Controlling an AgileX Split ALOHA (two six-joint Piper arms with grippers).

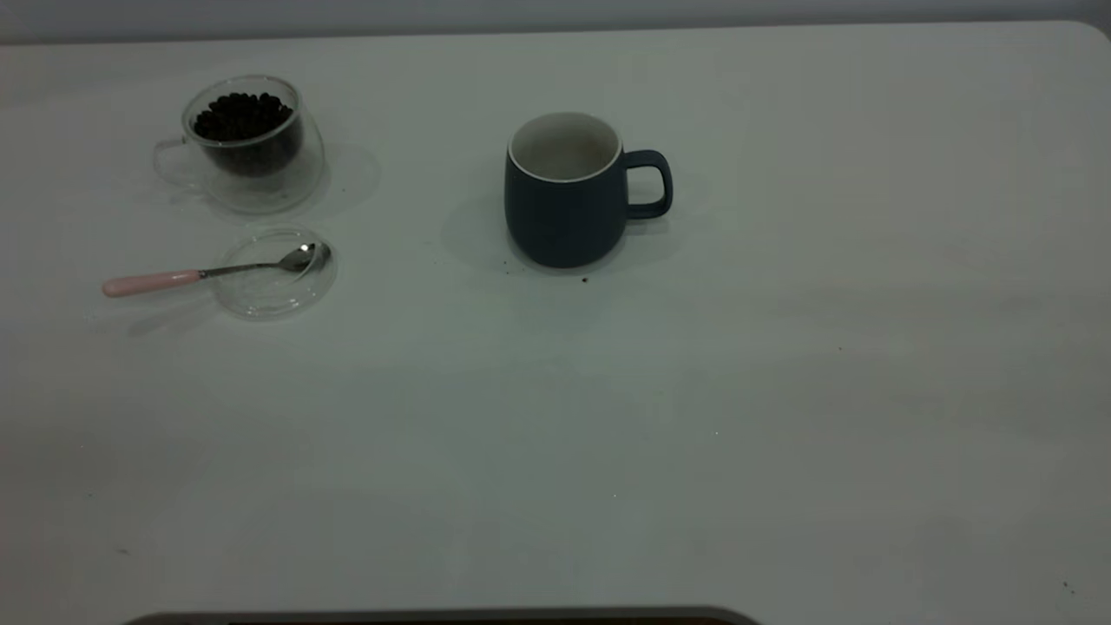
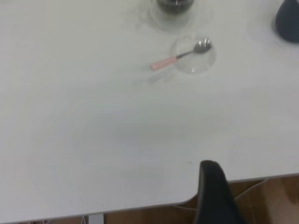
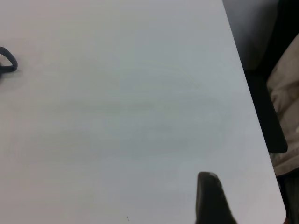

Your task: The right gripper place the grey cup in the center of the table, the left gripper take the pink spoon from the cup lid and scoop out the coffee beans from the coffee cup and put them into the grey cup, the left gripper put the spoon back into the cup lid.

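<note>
The pink spoon [image 1: 208, 272] lies across the cup lid [image 1: 276, 299], well ahead of my left gripper [image 2: 216, 196], pink handle pointing away from the grey cup [image 1: 566, 200]; how open my jaws are, I cannot tell.

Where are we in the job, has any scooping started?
Done: the grey cup stands mid-table, upright, and looks empty. In hand: nothing; the pink spoon lies with its bowl in the cup lid, and the left gripper hangs back near the table's edge. Left: scooping beans from the coffee cup, then returning the spoon.
</note>
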